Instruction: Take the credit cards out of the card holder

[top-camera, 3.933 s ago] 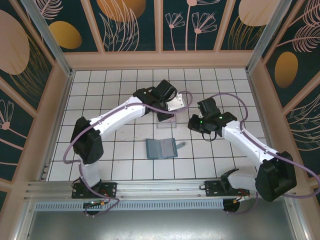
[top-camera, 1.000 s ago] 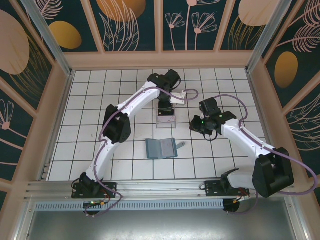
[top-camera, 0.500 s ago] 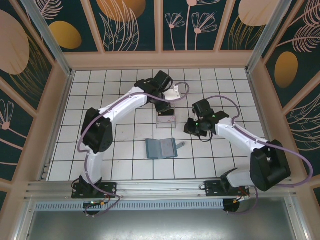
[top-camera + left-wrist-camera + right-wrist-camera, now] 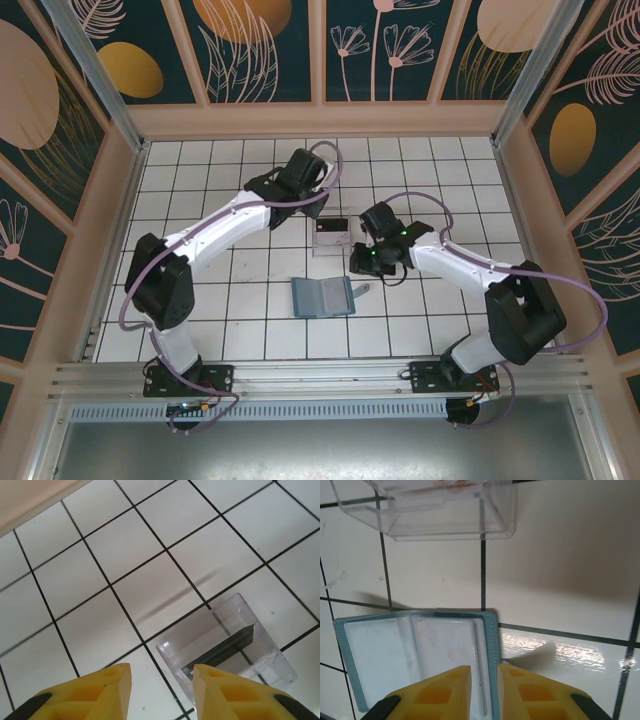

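One teal card holder [image 4: 322,297] lies open at the middle of the table [image 4: 200,160], with one clear tray [image 4: 332,240] just beyond it toward the far edge. The left wrist view shows one dark-banded card [image 4: 220,650] in the tray and the left claw [image 4: 161,672] open and empty; the right wrist view shows the right claw [image 4: 484,672], jaws a slit apart above the holder's right edge; gripping or not, I cannot tell.
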